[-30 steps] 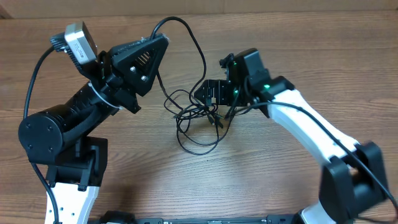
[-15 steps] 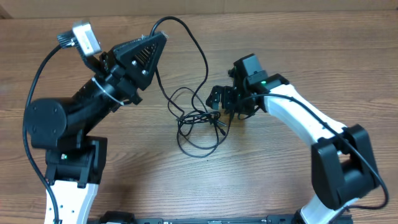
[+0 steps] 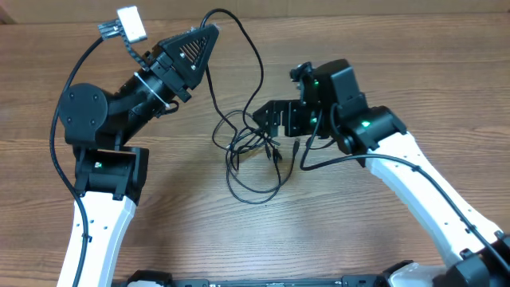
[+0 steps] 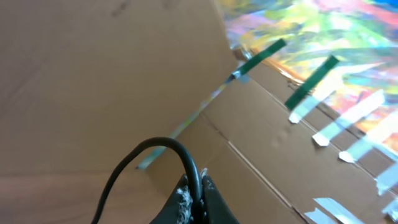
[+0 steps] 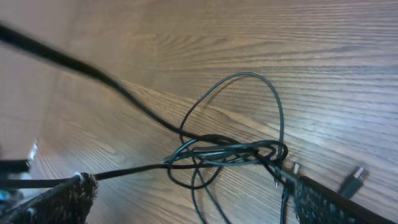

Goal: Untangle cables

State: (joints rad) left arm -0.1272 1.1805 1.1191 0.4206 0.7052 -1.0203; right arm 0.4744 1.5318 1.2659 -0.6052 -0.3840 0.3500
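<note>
The cables (image 3: 249, 150) lie as a knot of thin black loops on the wooden table, mid-frame in the overhead view. One strand rises from the knot in an arc to my left gripper (image 3: 209, 32), which is raised at the upper left. In the left wrist view the left gripper (image 4: 198, 190) is shut on that cable (image 4: 155, 146). My right gripper (image 3: 263, 119) is open at the knot's right edge. In the right wrist view the knot (image 5: 231, 149) lies between the spread fingers (image 5: 196, 198). Small plug ends (image 5: 356, 178) lie by the right finger.
The table is bare wood (image 3: 335, 223). A cardboard wall with green and white tape strips (image 4: 311, 93) fills the left wrist view. The right arm's own thick black wire (image 3: 319, 159) loops near the knot's right side.
The left gripper has moved down and across, bringing its strand lower. The right gripper has moved up. The knot has spread slightly.
</note>
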